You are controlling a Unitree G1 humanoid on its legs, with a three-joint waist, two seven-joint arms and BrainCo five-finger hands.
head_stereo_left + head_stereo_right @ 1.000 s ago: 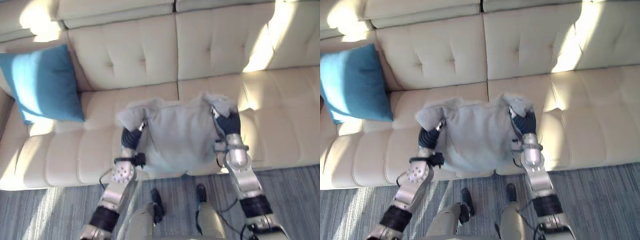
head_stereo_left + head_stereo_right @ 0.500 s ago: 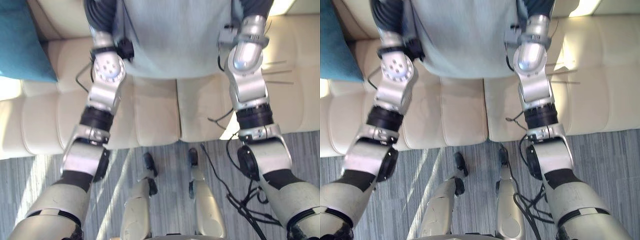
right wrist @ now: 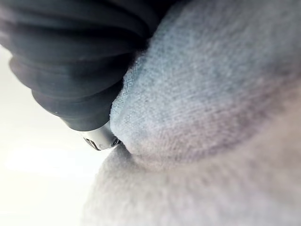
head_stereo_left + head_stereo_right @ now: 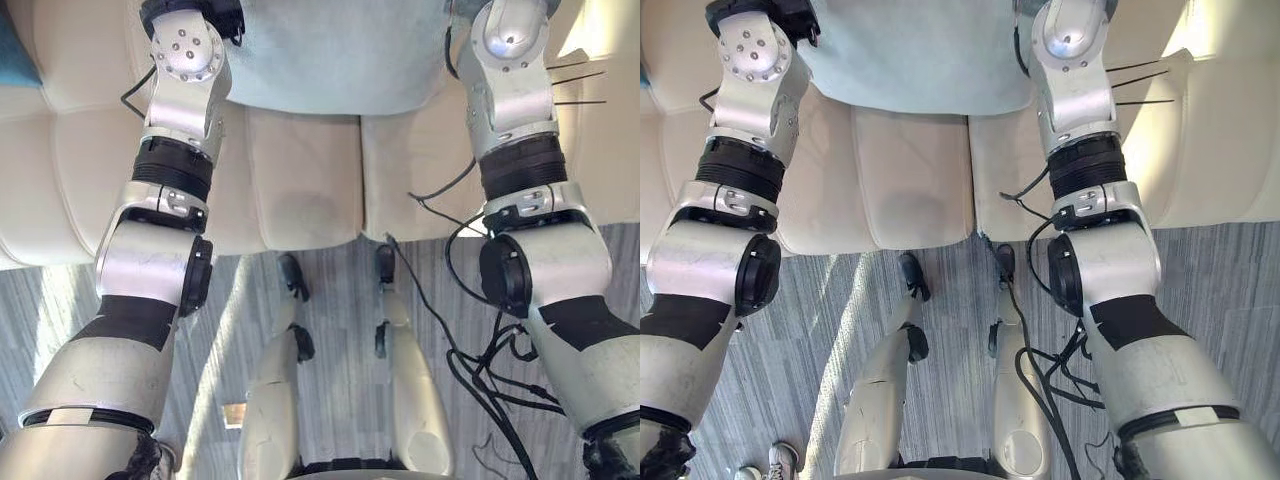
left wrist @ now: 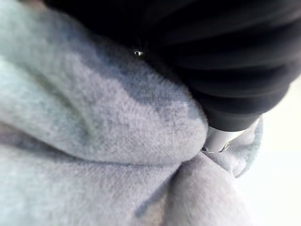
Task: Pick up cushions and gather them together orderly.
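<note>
Cream sofa [image 4: 300, 190] in front of me, grey striped carpet [image 4: 240, 330] below it, sun hitting the right seat. The grey cushion [image 4: 340, 50] looks lifted off the seat, squeezed between my two arms at the top of the head views, with its lower edge hanging over the seat seam. My left hand [image 5: 225, 56] and right hand [image 3: 70, 61] are both pressed into its sides. The fabric bulges right over them in the wrist views, so honestly I can't tell how far either one is closed, just that the cushion sits between them. I'd call this the carry step: pickup done, placing not. At the far left edge there's a sliver of what I take for the blue cushion [image 4: 10, 45], but the next move is probably setting the grey one down straight ahead, squared up. Room looks fine, the seat stretch there is bare. Main things to watch are the sofa's front edge and the cushion slipping out when I lower it.
</note>
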